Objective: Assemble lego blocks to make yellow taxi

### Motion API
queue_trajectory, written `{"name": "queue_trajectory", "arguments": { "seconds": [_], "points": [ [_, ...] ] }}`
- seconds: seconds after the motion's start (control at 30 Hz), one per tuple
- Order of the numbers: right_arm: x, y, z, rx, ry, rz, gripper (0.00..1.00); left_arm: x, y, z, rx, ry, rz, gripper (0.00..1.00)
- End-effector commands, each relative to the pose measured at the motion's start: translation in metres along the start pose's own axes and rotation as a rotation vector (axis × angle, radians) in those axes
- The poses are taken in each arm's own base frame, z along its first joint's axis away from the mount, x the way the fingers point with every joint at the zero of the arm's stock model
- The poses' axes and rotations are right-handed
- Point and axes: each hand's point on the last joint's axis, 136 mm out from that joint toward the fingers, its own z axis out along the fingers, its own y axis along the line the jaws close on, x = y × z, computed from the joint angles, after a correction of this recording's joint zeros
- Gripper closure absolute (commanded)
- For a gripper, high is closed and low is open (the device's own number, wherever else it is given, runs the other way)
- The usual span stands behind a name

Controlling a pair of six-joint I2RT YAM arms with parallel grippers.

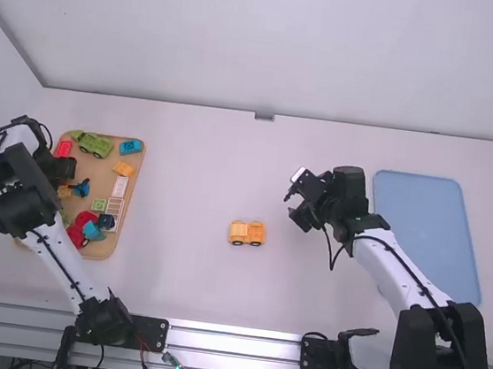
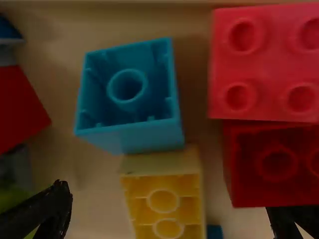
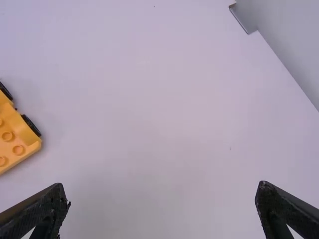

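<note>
Yellow brick (image 2: 163, 201) in wooden tray (image 1: 135, 176), probably next to fetch for the taxi. Left gripper (image 2: 168, 199) over that tray, fingers spread wide, nothing held. Tubed underside toward the wrist camera, long sides facing the fingers: a good line for a pinch. Centre over the brick before going down, keep square to those long sides, close low and evenly. Check for slip before lifting; lift straight up.

Tight quarters. Cyan brick (image 2: 132, 139), hollow side up, right against one end of the yellow (easy to drag along). Darker red brick (image 2: 244, 172) under the edge of bright red brick (image 2: 264, 59), one fingertip (image 2: 281, 221) just beside. Risk: come down on the red, or shove it into the yellow. Small blue piece (image 2: 214, 232) close along the yellow's side, in the way of a closing finger. Nudge clear if the pads can't seat.

Car base (image 1: 247, 233), yellow-orange and wheeled, at mid-table between the arms, well apart from the tray. Studs visible from the right wrist; line up with those later, press down level.

Right gripper (image 3: 162, 186) near the base, opened wide, no load. Seems handy for steadying during the press.

Elsewhere: green car (image 1: 95, 145) and lattice piece (image 1: 113, 208) in the wooden tray, blue tray (image 1: 426, 232) beside the right arm.
</note>
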Motion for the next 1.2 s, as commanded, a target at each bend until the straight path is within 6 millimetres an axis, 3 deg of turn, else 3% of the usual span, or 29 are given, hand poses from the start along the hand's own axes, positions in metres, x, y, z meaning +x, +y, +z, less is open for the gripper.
{"name": "queue_trajectory", "arguments": {
  "seconds": [0.0,0.17,0.23,0.63,0.77,1.07,1.17],
  "points": [
    [-0.0023,-0.0004,-0.0032,0.007,-0.01,-0.002,0.01,0.0044,0.0062,0.0092,-0.031,0.009,-0.016,0.02],
    [-0.0028,-0.0005,-0.0032,0.007,-0.012,-0.002,0.01,0.0066,0.0086,0.0096,-0.04,0.017,-0.04,0.09],
    [-0.0028,-0.0005,-0.0033,0.007,-0.012,-0.002,0.01,0.0095,0.0071,0.0096,-0.031,0.034,-0.039,0.23],
    [-0.0032,0.0006,-0.003,0.004,-0.012,-0.004,0.01,0.0118,0.0099,0.0094,-0.043,0.042,-0.082,0.36],
    [-0.003,0.0002,-0.0031,0.005,-0.012,-0.003,0.01,0.012,0.0094,0.0094,-0.041,0.043,-0.085,0.35],
    [-0.0033,0.0003,-0.0032,0.004,-0.013,-0.003,0.01,0.0131,0.0108,0.0093,-0.048,0.047,-0.103,0.6],
    [-0.0029,0.0,-0.0032,0.004,-0.013,-0.002,0.01,0.0138,0.0111,0.0093,-0.048,0.051,-0.103,0.61]
  ]
}}
